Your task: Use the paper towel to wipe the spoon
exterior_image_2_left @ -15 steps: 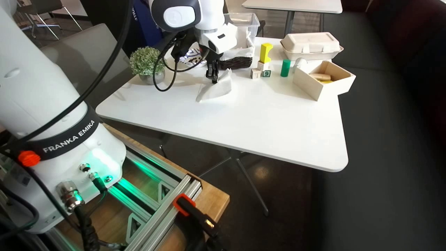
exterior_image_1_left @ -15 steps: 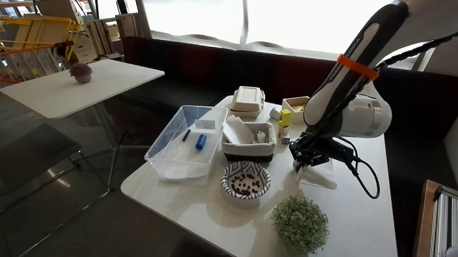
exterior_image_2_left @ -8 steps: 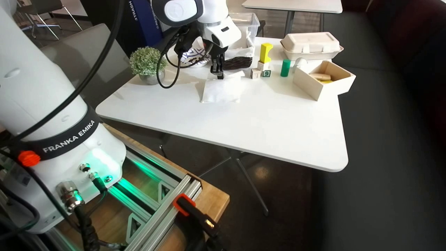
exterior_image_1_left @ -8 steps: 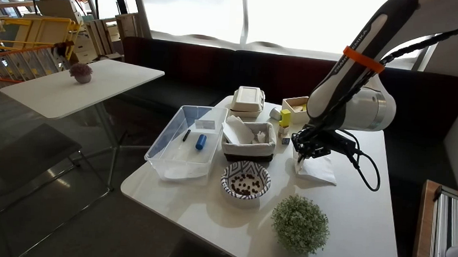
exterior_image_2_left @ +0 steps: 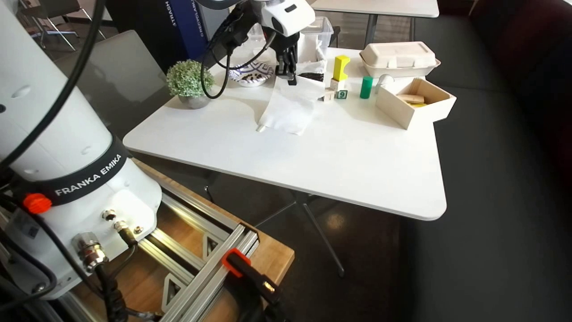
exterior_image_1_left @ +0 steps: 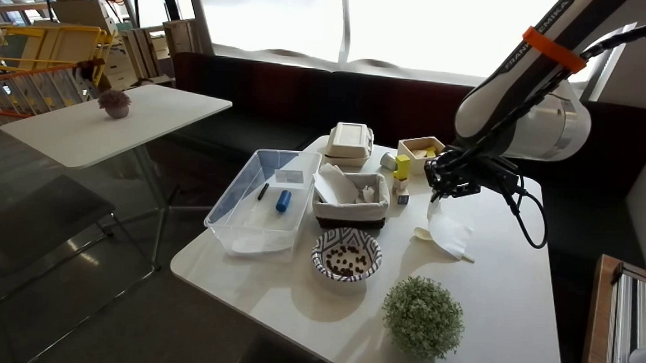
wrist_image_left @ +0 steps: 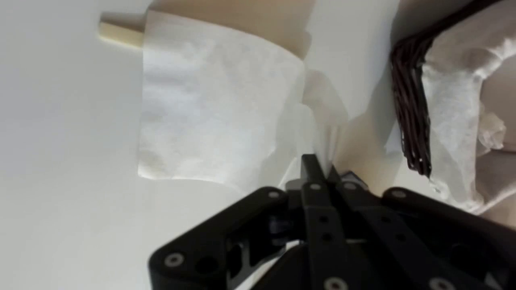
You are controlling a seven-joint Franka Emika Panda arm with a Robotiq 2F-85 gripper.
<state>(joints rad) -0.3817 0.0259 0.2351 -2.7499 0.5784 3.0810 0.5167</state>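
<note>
STEP: uncovering spoon, apparently | GRIPPER (wrist_image_left: 323, 172): clenched on paper towel (wrist_image_left: 217, 104), draped across spoon (exterior_image_1_left: 423, 233) | NEXT: likely lift towel clear of spoon

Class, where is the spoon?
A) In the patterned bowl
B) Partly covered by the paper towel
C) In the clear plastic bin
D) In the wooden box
B: in an exterior view, the spoon's head and handle tip poke out on opposite sides of the paper towel, which hides the middle.
</note>
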